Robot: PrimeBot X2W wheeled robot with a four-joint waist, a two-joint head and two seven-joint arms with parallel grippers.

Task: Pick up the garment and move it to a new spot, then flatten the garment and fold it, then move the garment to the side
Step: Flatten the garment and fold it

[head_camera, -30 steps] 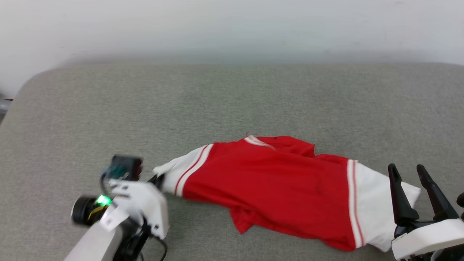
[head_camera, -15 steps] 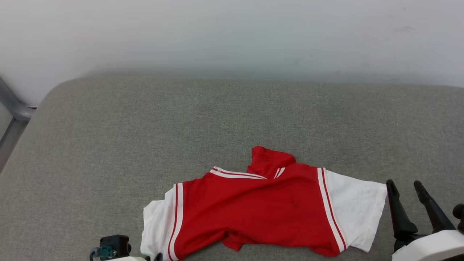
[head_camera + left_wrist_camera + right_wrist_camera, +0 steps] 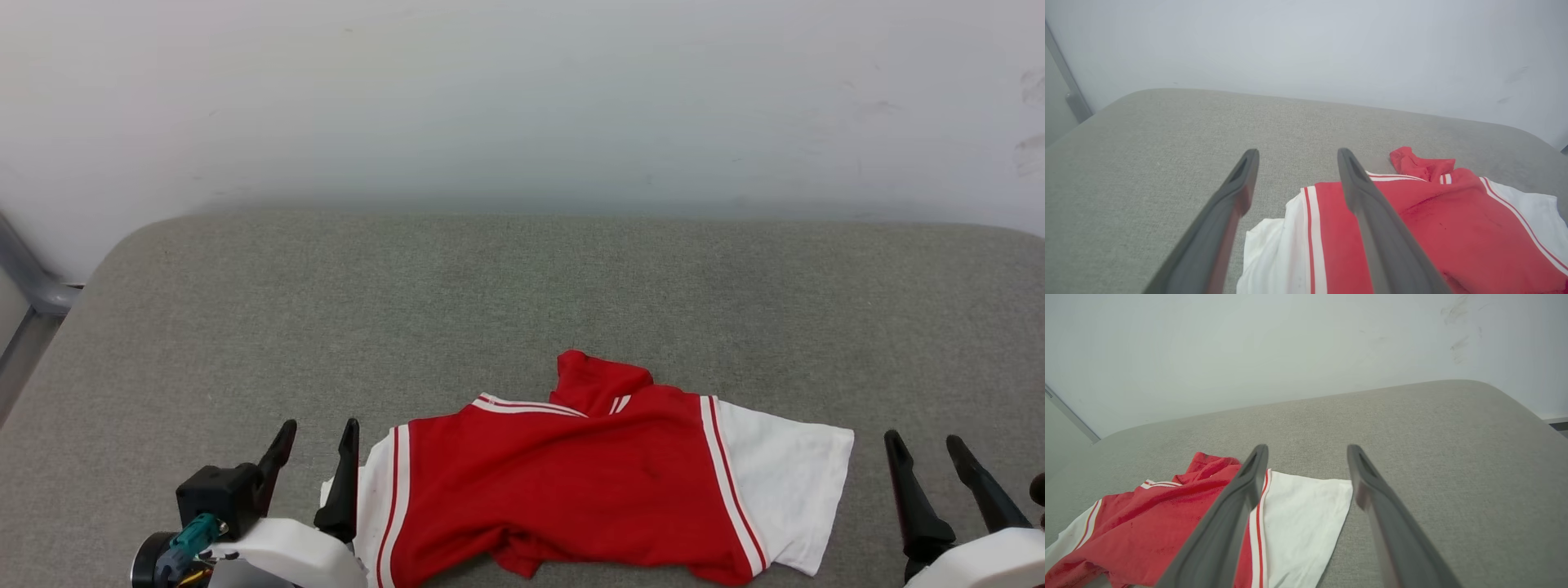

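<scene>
Far left: grey metal rail (image 3: 33, 294) past the desk's (image 3: 490, 286) rounded corner, pale wall (image 3: 522, 98) behind everything.

Left pincer (image 3: 318, 427) sits low at the near-left of my head view. It's open, fingers spread, nothing clamped between them. Its right-hand finger is just beside the garment's white left sleeve. From here I can't tell if it touches the cloth. In the left wrist view that sleeve's edge lies below the gap between the fingers, and the right-hand finger crosses in front of the red body.

Garment (image 3: 571, 482) is on the desk's grey fabric top, along the near edge, between the two pincers. Not flat. A white sleeve at each end, each with red-and-white stripes where it meets the red body in the middle. White striped collar trim on the far side, with a red flap bunched up next to it. Near hem is rumpled and tucked under around the middle.

Right pincer (image 3: 922, 439) at the near-right is open too and holds nothing. It's near the white right sleeve's end but apart from it. In the right wrist view its left-hand finger crosses in front of the sleeve's stripes. Between the fingers I see the sleeve's corner and bare desk.
</scene>
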